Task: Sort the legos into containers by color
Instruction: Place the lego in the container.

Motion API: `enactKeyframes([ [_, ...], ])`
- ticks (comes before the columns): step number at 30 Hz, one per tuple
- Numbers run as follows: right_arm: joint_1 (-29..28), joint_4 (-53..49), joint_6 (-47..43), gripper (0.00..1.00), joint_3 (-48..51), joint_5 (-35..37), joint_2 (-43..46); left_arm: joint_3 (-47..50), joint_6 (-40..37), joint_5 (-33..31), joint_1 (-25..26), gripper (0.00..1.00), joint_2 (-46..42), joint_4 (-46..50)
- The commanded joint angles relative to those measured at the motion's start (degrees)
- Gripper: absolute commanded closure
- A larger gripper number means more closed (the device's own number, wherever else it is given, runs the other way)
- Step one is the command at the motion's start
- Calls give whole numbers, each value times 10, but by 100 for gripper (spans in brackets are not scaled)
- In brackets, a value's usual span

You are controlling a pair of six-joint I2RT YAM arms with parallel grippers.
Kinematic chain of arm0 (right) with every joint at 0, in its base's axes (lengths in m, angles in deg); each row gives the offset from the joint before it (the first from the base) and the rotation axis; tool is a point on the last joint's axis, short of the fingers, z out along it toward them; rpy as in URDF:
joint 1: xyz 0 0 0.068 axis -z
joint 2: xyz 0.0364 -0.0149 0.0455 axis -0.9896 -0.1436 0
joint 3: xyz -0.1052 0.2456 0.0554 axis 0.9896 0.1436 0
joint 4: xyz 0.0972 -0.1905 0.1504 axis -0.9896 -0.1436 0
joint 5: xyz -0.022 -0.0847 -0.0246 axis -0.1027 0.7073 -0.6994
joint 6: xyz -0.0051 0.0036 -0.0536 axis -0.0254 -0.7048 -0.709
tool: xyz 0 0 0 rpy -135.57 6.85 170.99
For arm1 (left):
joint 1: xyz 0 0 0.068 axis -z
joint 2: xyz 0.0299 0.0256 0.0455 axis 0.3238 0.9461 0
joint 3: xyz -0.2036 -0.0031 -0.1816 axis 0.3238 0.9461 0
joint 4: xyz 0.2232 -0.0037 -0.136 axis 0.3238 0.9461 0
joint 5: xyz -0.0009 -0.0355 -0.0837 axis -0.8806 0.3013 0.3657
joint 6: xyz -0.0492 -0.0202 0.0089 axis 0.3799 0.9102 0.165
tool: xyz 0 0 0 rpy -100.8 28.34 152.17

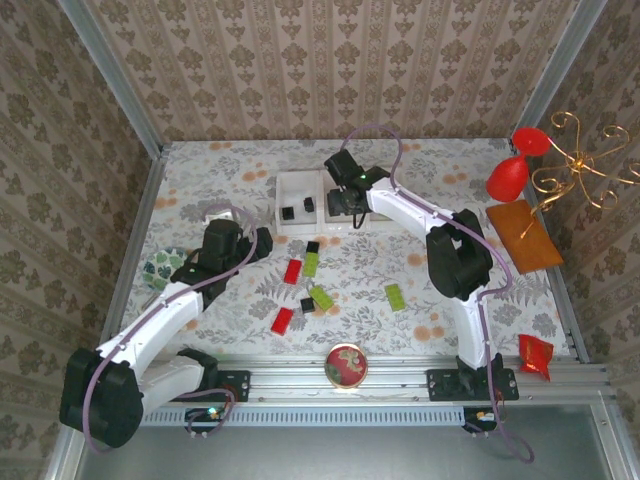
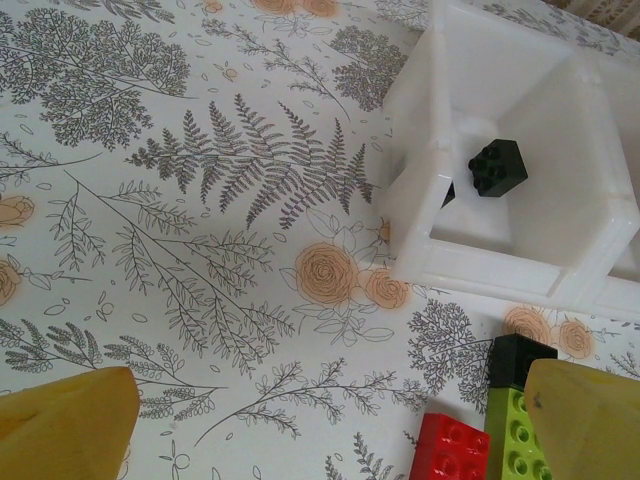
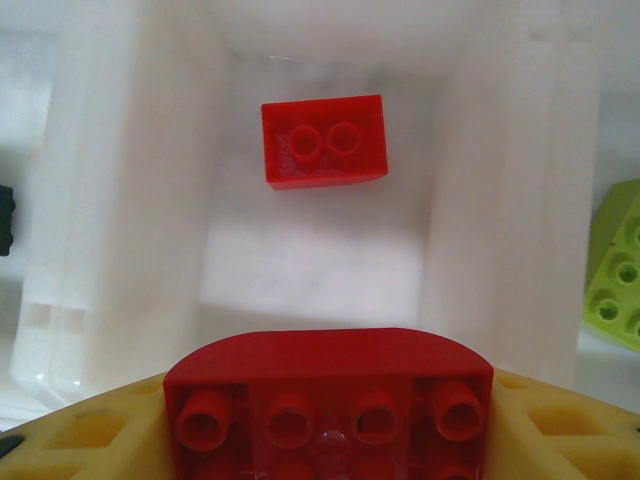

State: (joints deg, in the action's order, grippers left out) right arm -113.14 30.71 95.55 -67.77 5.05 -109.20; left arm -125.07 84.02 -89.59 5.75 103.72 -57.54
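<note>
The white three-compartment tray (image 1: 290, 181) stands at the back centre. My right gripper (image 1: 343, 207) hangs over its middle compartment, shut on a red lego (image 3: 328, 405) between its yellow fingers (image 3: 70, 435). Below it another red lego (image 3: 323, 140) lies in that compartment. A green lego (image 3: 618, 265) lies in the right one, and black legos (image 1: 287, 213) in the left. My left gripper (image 1: 262, 243) is open and empty, low over the cloth just left of the tray (image 2: 500, 250). Red (image 2: 452, 450), green (image 2: 513, 440) and black (image 2: 518, 358) legos lie by its right finger (image 2: 585, 420).
Loose legos lie mid-table: red (image 1: 292, 271), red (image 1: 283, 320), green, green (image 1: 321, 297), green (image 1: 395, 295), black (image 1: 307, 305), black. A round red dish (image 1: 346, 365) sits on the front rail. A red goblet (image 1: 510, 172), an orange pad (image 1: 522, 235) and a gold wire ornament (image 1: 575, 160) stand right.
</note>
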Motion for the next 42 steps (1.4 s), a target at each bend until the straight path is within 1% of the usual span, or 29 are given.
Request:
enactKeyframes([
  [1, -1, -13, -3, 42, -20, 15, -13, 7, 12, 4, -5, 0, -8, 9],
  [6, 0, -15, -2, 35, -24, 15, -12, 7, 12, 5, -6, 0, -6, 10],
  [8, 0, -17, -1, 30, -25, 15, -11, 7, 12, 5, -6, 0, -6, 10],
  [10, 0, -18, -1, 26, -26, 14, -10, 6, 11, 6, -6, 0, -7, 11],
  [13, 0, -19, 0, 23, -26, 13, -3, 4, 9, 5, -6, 0, -7, 13],
  [22, 0, -23, 9, 21, -17, 9, 28, 3, 7, 6, -7, 0, -13, 19],
  [27, -1, -18, 20, 16, 8, 2, 60, -2, 1, 13, -8, 0, -14, 26],
  [33, -2, -9, 41, 14, 63, 2, 116, -2, -4, 24, -7, 0, -14, 33],
  [42, -2, -10, 82, 14, 186, 6, 208, 5, -3, 24, -8, 0, -20, 40],
])
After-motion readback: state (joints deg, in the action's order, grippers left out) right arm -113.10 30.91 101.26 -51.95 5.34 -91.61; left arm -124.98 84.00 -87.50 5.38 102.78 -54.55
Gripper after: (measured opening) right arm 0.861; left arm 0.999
